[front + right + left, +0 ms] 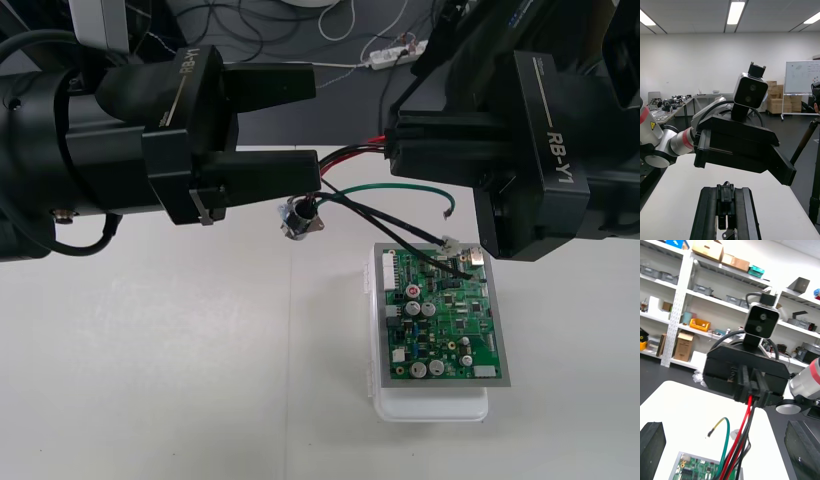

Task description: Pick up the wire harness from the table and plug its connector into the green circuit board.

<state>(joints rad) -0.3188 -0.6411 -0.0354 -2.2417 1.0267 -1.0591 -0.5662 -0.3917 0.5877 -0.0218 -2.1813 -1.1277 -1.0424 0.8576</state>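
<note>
Right hand (392, 148) is clamped shut on the wire harness (352, 152). The black plug at the end of the red and black wires (748, 416) is pinched between its fingers, and it holds them up over the far side of the bench (150, 380). Left hand (316, 125) is wide open and holds nothing. It faces the right hand from close by, with the wires running toward the gap between its fingers.

The round metal socket (300, 217) dangles off the harness just under the left hand's lower finger, well clear of the bench. The green wire (400, 186) loops loose, its free end near the board's far edge. The black leads' loose ends, one with a white connector, hang in the air above the far right corner of the green circuit board (440, 320), which sits on its white base (430, 408).

Judged step: passing the wire harness from the right hand to the left hand.

To do it well:
- The left hand should close on the wires near the plug, not on the socket end.
- The right hand should hold firm until the left hand's grip is sure, so the harness doesn't drop.
- Slack should be kept in the black leads so nothing tugs the plug sideways.
- Later, the plug should be squared to the header before pushing, then pushed straight down, gently.
- The dangling socket and green wire need watching, as either could snag a finger or sweep board parts.
- The board only rests on its base and could shift under side load.
</note>
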